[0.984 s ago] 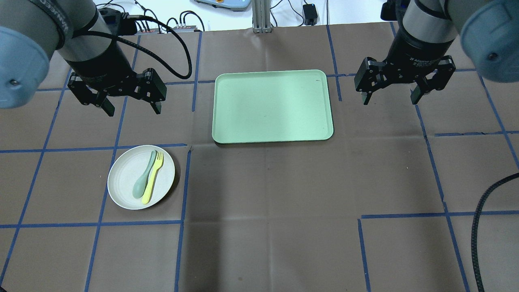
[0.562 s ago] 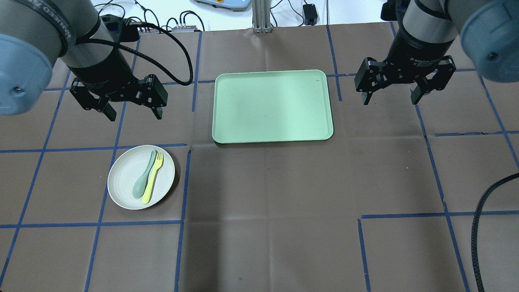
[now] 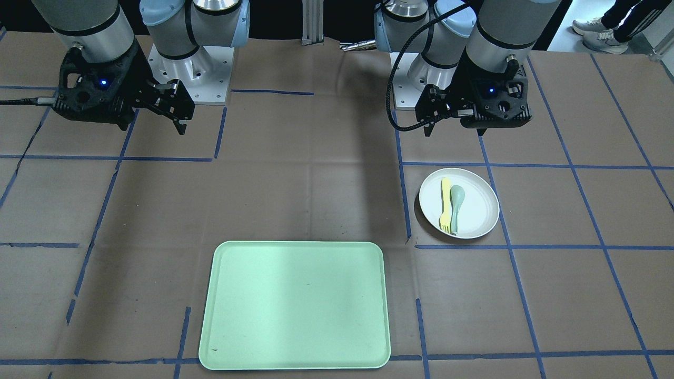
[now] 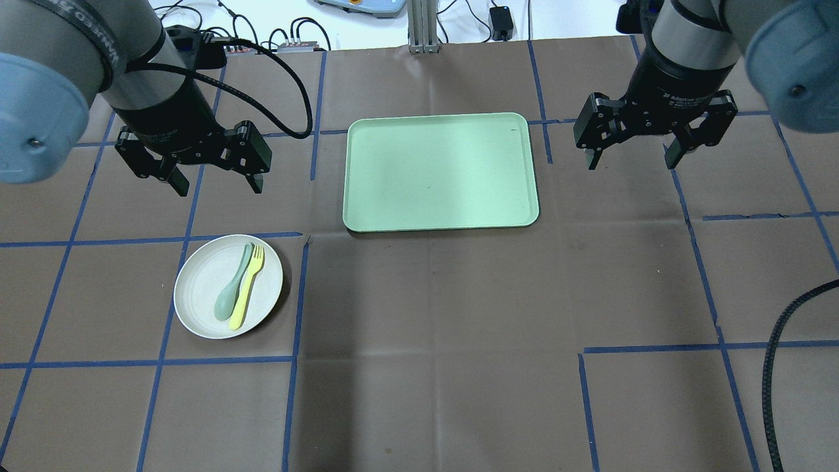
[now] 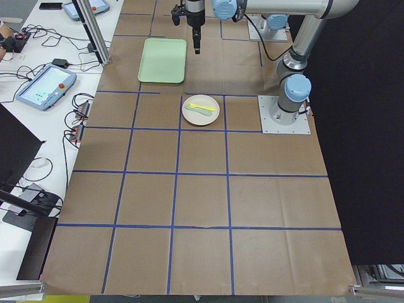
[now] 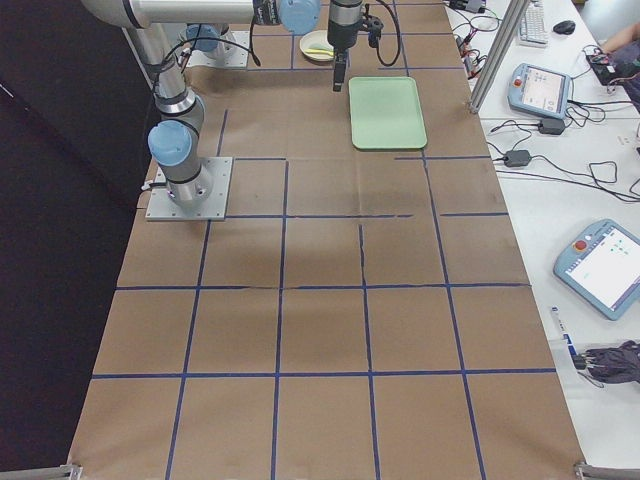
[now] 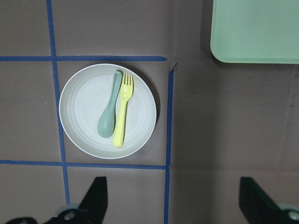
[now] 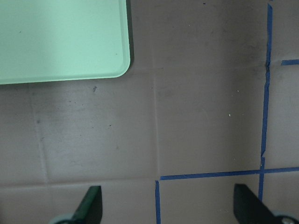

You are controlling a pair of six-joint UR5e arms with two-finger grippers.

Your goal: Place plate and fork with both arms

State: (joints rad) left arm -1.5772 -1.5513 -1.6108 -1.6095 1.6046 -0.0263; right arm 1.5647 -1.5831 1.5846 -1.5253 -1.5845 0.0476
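The off-white plate lies on the table at the left; it also shows in the front view and the left wrist view. The pale-yellow fork lies on it beside a grey-green spoon; the fork shows in the left wrist view too. My left gripper is open and empty, hovering above the table beyond the plate. My right gripper is open and empty, right of the mint-green tray.
The tray also shows in the front view. Blue tape lines cross the brown table cover. A black cable hangs at the right edge. Cables and pendants lie past the table's far edge.
My left gripper has barely moved. The right arm, plate, fork and tray have not moved.
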